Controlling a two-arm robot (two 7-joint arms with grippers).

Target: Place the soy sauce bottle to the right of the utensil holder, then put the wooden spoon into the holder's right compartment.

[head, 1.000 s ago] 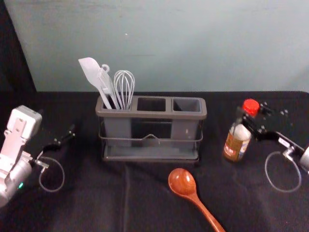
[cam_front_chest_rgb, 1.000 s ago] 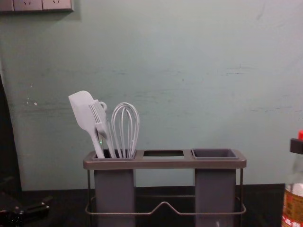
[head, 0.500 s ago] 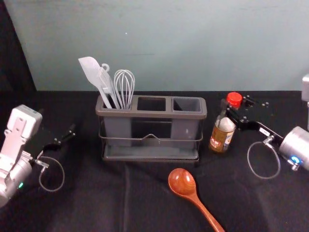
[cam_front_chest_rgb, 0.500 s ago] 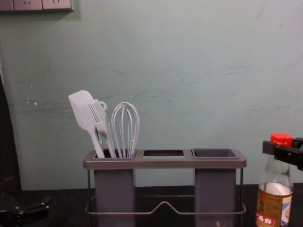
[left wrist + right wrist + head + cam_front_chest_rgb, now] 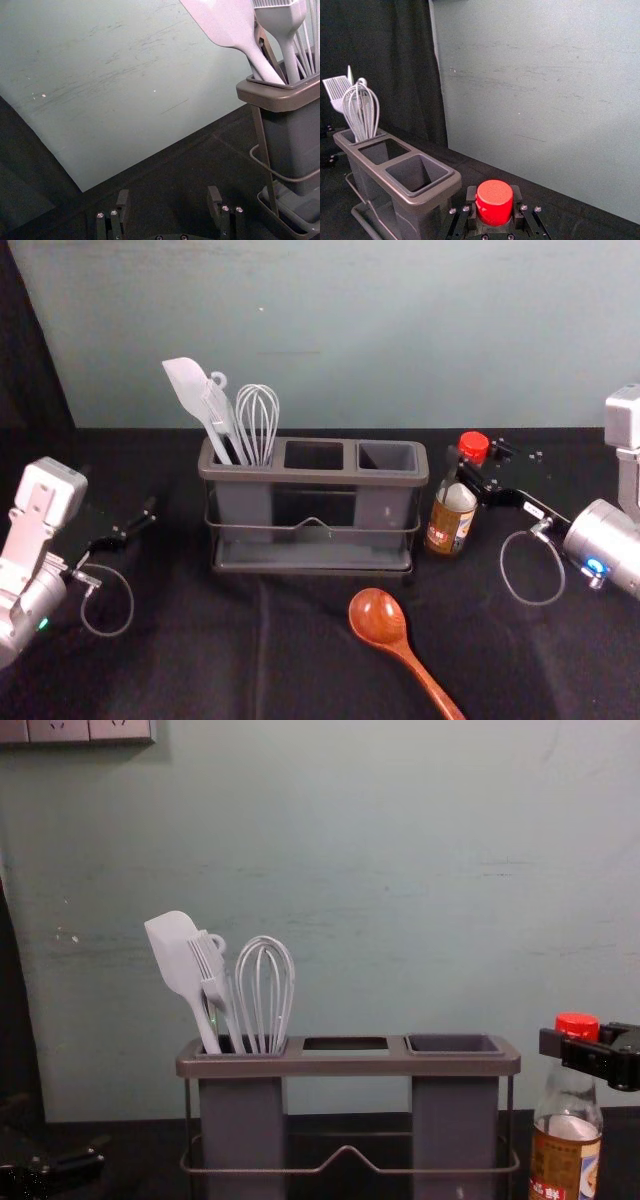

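One spoon (image 5: 378,617), cut off; right hand (image 5: 474,466) pinches bottle (image 5: 451,525) right of holder (image 5: 315,478); left hand (image 5: 124,512) spread, far left.

I count 1 utensil holder (image 5: 313,478), 3 compartments (image 5: 388,457), 1 soy sauce bottle (image 5: 447,524), 1 wooden spoon (image 5: 378,618), 1 spatula (image 5: 188,386), 1 whisk (image 5: 258,420), 1 basting brush (image 5: 211,968).

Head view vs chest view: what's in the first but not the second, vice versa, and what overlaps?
Head: spoon lying in front of the holder, the holder's bottom tray, both arms' silver housings.

Chest: socket panel on the wall, upper left.

Both: holder with spatula, brush and whisk in its left compartment; bottle to its right, right gripper shut on it near the cap; left gripper idle, left of the holder.
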